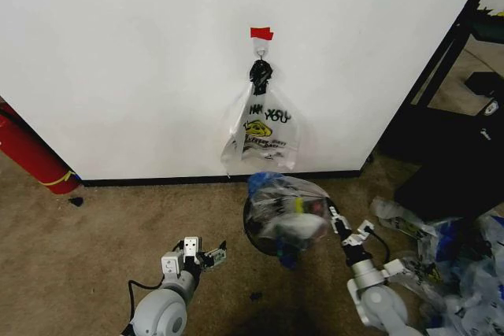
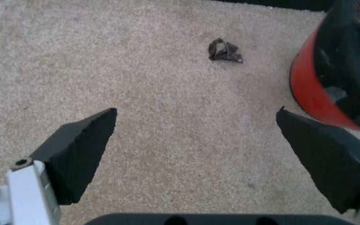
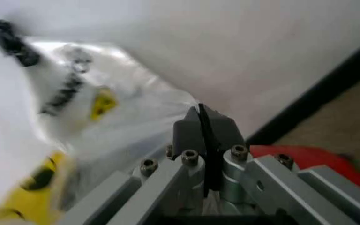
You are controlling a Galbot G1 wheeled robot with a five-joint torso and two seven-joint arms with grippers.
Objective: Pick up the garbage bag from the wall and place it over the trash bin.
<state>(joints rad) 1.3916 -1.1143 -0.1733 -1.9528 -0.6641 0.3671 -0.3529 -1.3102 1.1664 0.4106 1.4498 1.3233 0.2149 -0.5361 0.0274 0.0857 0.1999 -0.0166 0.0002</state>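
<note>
The trash bin, black mesh with a red base, stands on the carpet close to the white wall. The garbage bag, see-through with blue patches, lies draped over the bin's top. At the bag's right edge my right gripper is shut, its fingers pressed together against the thin plastic. My left gripper hovers low over the carpet left of the bin, open with nothing between its fingers. A clear "THANK YOU" bag hangs from the hook under the red tape.
A red cylinder leans at the wall's far left. A pile of clear and blue plastic bags lies on the floor at the right, beside a black frame. A dark scrap lies on the carpet near the bin.
</note>
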